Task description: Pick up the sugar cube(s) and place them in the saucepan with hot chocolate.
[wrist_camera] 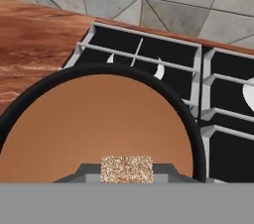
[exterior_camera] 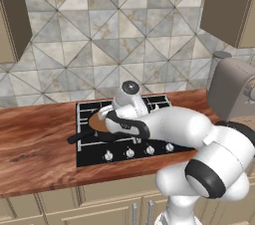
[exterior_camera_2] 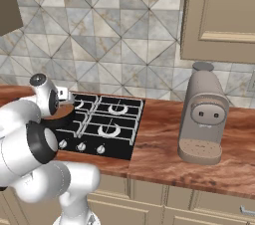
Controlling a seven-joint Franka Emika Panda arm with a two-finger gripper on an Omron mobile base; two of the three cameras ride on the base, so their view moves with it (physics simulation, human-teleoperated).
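The tool (wrist_camera: 127,174) hangs over the saucepan with hot chocolate (wrist_camera: 89,119), its two dark tips closed on one speckled brown-and-white sugar cube (wrist_camera: 126,169) whose long side runs across between them. In the hand view the cube sits above the smooth brown liquid, and I cannot tell whether it touches the surface. One saucepan stands on the front left burner of the black stovetop (exterior_camera: 149,142), near the table's (exterior_camera: 35,144) front edge; its straight black handle (exterior_camera: 79,137) points left and slightly toward the front edge, its end reaching the stovetop's left rim. The white arm covers most of the pan in the left base view, leaving one brown sliver and the handle. In the right base view the pan (exterior_camera_2: 62,114) is largely hidden behind the arm. One grey coffee machine (exterior_camera_2: 201,117) stands toward the table's right end, and four knobs (exterior_camera: 130,153) line the stovetop's front.
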